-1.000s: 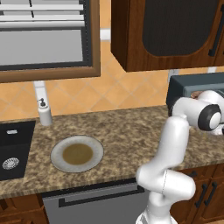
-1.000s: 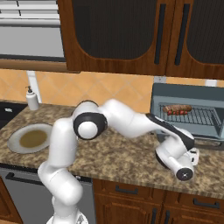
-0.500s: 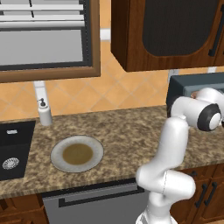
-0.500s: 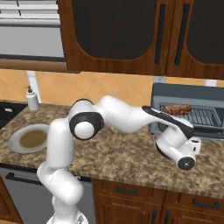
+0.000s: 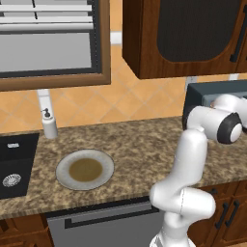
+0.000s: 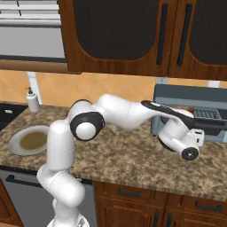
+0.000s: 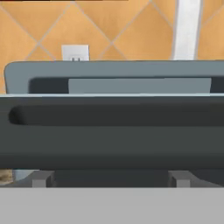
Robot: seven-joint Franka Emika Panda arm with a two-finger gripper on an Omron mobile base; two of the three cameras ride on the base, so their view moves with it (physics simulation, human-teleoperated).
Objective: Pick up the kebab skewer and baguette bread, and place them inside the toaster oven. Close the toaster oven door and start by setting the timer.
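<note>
The toaster oven [image 6: 195, 95] stands at the counter's right end, a grey-blue box [image 5: 208, 94]. Its door [image 6: 177, 115] is tilted partway up, dark glass facing out. My gripper [image 6: 176, 131] is just under the door's front edge, jaws open and empty. In the hand view the door [image 7: 109, 146] and its dark bar handle [image 7: 113, 116] span the picture, with my gripper [image 7: 109, 179] right below them. A reddish-brown sliver of food [image 6: 185, 108] shows on the wire rack [image 6: 207, 114] above the door edge; I cannot tell whether it is the kebab skewer or the baguette bread.
An empty plate [image 5: 85, 169] lies on the granite counter to the left, near a black sink [image 5: 12, 164] and a soap dispenser [image 5: 48, 124]. Dark wooden cabinets [image 6: 133, 35] hang low over the oven. A wall outlet [image 7: 75, 53] sits behind it.
The hand has risen from low in front of the oven, and the door has swung up from lying flat to partly raised, covering most of the rack.
</note>
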